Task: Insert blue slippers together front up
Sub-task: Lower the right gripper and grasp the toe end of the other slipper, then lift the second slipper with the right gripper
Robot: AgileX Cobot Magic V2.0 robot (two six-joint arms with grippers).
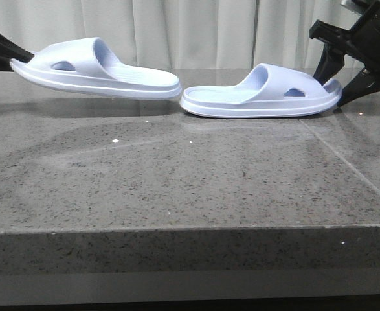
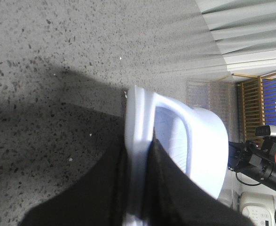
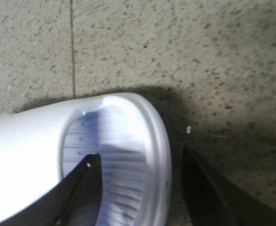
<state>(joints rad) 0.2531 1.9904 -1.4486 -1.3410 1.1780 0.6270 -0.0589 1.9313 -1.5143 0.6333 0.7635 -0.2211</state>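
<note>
Two pale blue slippers show in the front view. The left slipper (image 1: 99, 70) is held clear of the grey stone table (image 1: 177, 181), its heel end pointing right. My left gripper (image 1: 10, 58) is shut on its toe end. In the left wrist view the fingers (image 2: 170, 188) pinch the sole edge of this slipper (image 2: 201, 136). The right slipper (image 1: 261, 97) lies flat on the table, toe end to the right. My right gripper (image 1: 344, 81) is open around that toe end. In the right wrist view (image 3: 140, 162) one finger is over the ribbed footbed (image 3: 114, 155) and the other is outside the sole.
The two heel ends nearly meet at the middle of the table (image 1: 180, 97). White curtains (image 1: 196, 32) hang behind. A seam (image 1: 345, 162) runs across the table on the right. The front edge (image 1: 190, 228) is near. A wooden rack (image 2: 264, 94) and a camera mount (image 2: 260, 162) stand beyond.
</note>
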